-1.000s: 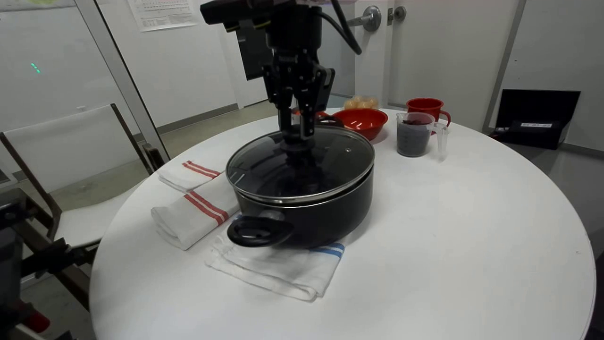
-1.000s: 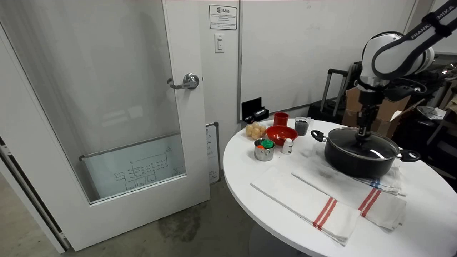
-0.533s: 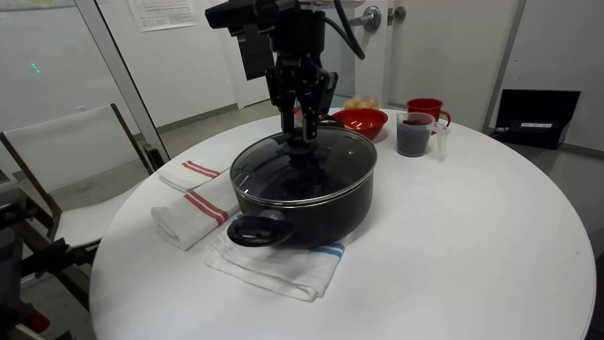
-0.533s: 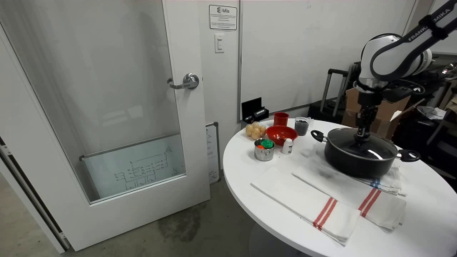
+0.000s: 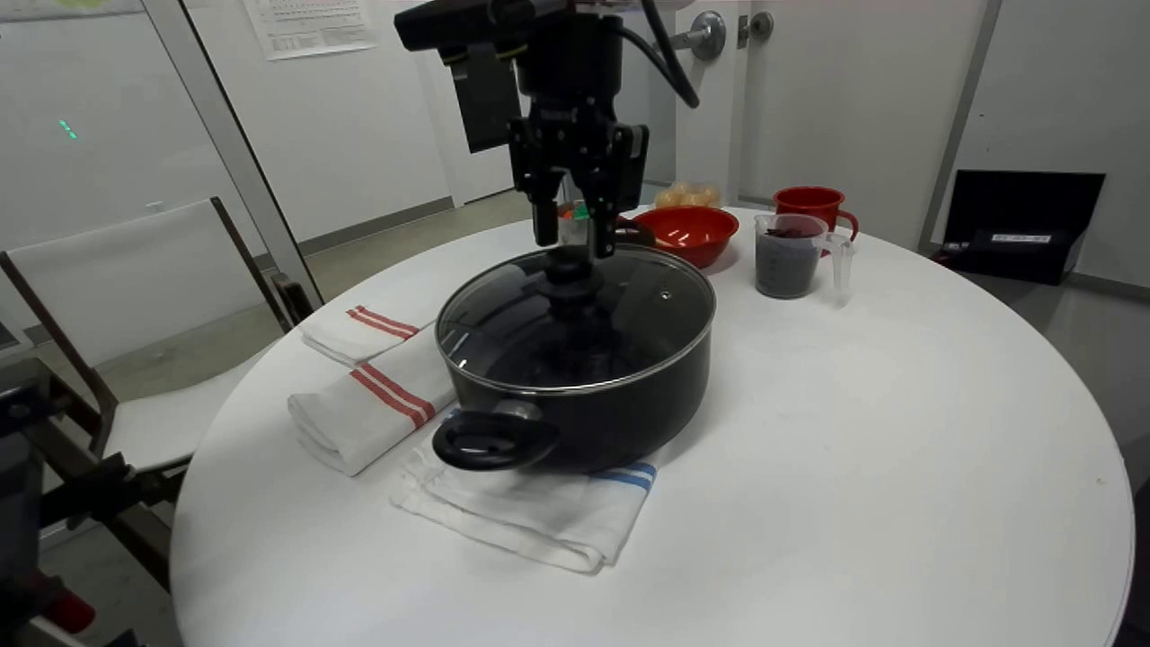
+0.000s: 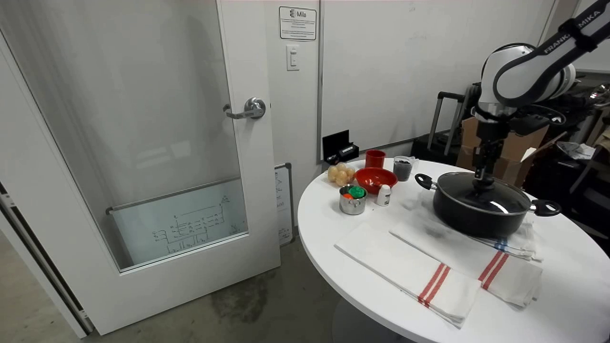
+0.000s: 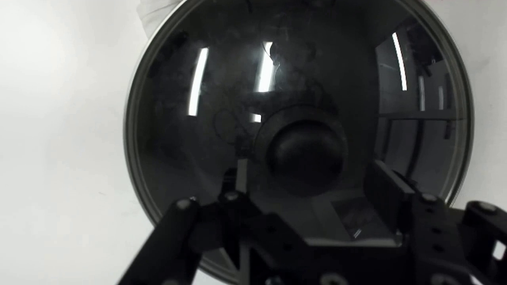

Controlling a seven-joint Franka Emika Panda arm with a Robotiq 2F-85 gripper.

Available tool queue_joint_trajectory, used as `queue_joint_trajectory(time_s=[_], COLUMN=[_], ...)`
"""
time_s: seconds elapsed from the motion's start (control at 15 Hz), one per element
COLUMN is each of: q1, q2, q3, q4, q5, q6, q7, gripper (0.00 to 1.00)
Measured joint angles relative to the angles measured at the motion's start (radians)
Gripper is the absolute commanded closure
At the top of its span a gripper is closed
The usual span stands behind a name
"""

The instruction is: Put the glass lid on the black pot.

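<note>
The glass lid (image 5: 490, 337) lies level on the black pot (image 5: 638, 413), its metal rim meeting the pot's rim all round where it shows. Lid (image 6: 455, 189) and pot (image 6: 464, 216) also show in an exterior view. My gripper (image 5: 573, 235) is open just above the lid, its fingers apart on either side of the dark knob (image 5: 568, 261) and not pressing on it. In the wrist view the gripper (image 7: 313, 174) has gaps between the knob (image 7: 305, 152) and both fingers. The lid (image 7: 170, 118) fills most of that view and covers the pot.
A blue-striped towel (image 5: 548, 521) lies under the pot, with red-striped towels (image 5: 368, 404) beside it. Behind stand a red bowl (image 6: 376, 180), a measuring cup (image 5: 789, 265), a red mug (image 5: 809, 199), a metal cup (image 6: 352, 206) and a white bottle (image 6: 384, 196).
The lid has come down from slightly raised and tilted to level on the pot. My gripper has opened and let go of the knob.
</note>
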Motion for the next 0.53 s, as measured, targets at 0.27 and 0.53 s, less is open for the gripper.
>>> queue_joint_trajectory(time_s=[0.27,0.53], q1=[0.001,0.010], q2=[-0.017,-0.051], q3=[0.001,0.005], q4=[0.008,0.004], q5=[0.000,0.000], q6=[0.000,0.000], q7=[0.000,0.000], gripper=[0.00,0.00])
